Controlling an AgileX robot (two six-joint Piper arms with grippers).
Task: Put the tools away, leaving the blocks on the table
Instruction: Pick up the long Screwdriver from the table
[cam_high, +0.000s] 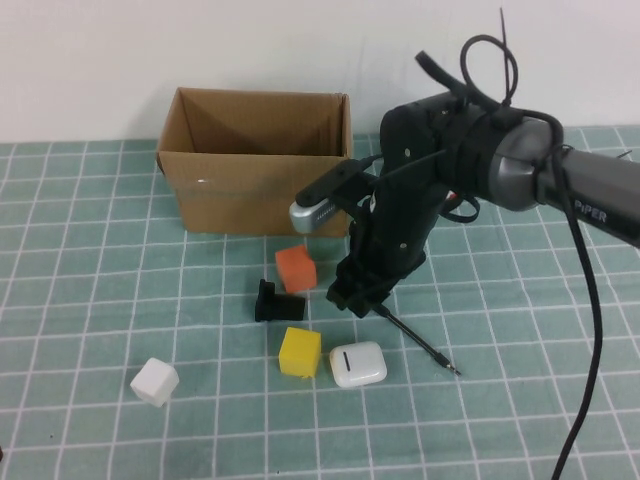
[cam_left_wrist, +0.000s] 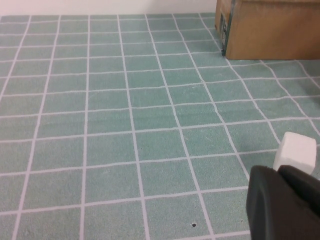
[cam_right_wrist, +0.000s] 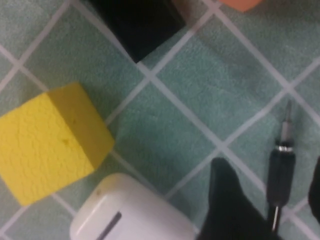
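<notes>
Left gripper (cam_left_wrist: 280, 200): parked low at the table's left edge, far left of the cardboard box (cam_high: 255, 165); jaws clenched on nothing.
White block (cam_high: 155, 381): on the teal grid table (cam_high: 80, 300), well forward and left of the box.
Black bracket piece (cam_high: 276, 301): forward of the box, just beside the orange block; not a tool.
Orange block (cam_high: 296, 268): close in front of the box's front wall.
Yellow block (cam_high: 300, 351): forward of the box, beyond the bracket, just beside the white earbud case (cam_high: 357, 364).
Right gripper (cam_right_wrist: 272, 200): over the table forward of the box's right corner; jaws released, hovering well above the rod.
Pen-like rod (cam_high: 420, 343): flat on the table, forward and right of the box, metal tip pointing away from it.
Scissors: not visible on the table.
Step in hand: judged as lining up the grasp on the rod.
Next move: lower, clench on the shaft, lift, carry over the box; avoid nudging the earbud case.
</notes>
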